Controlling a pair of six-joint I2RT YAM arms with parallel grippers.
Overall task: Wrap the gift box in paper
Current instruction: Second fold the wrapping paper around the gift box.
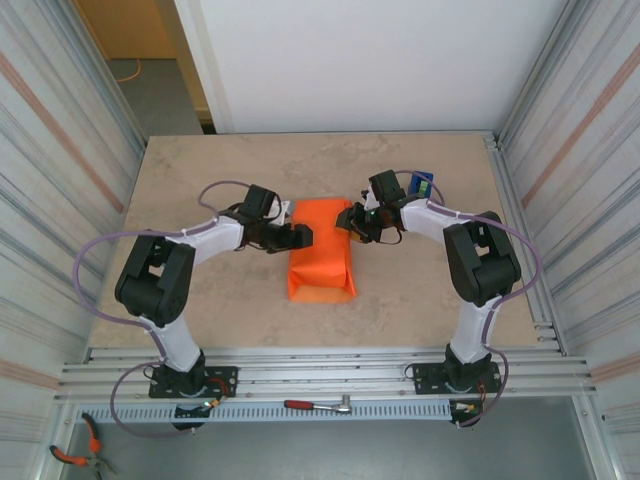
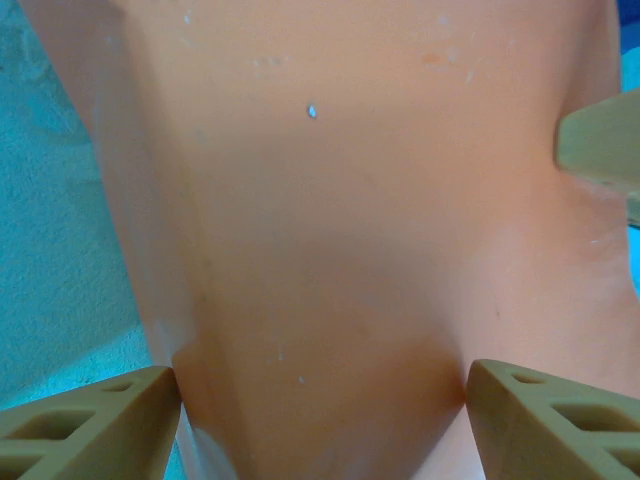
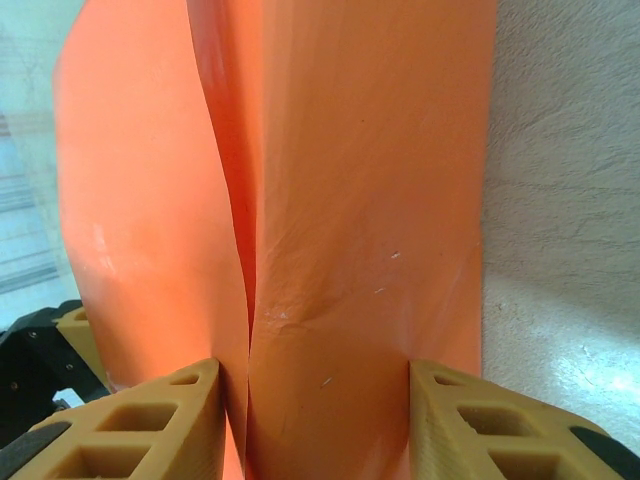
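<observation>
The paper lies in the middle of the table as a long orange bundle, folded over on itself. The gift box I cannot see. I judge it is inside the bundle, covered fully by the sheet.

The left gripper takes the bundle at its left side, toward the far end. In the left wrist view its fingers stand wide apart, and the paper is squeezed between them and narrows there. The right gripper comes from the opposite side. Its jaws are partly closed and pinch a folded flap, with a sharp crease running up between the fingers.

I see no tape on the folds. So the main danger, I think, is that the wrap springs open when either gripper lets go, because such a thin sheet does not keep a fold by itself. A second danger is that both grippers hold the same paper from two sides. If one pulls away too strongly, the sheet can tear at the crease, or the box can slide inside the loose bundle.

The blue tape dispenser stands behind the right arm, apart from the paper. To reach it, one gripper must leave its hold, and that is the risky moment.
</observation>
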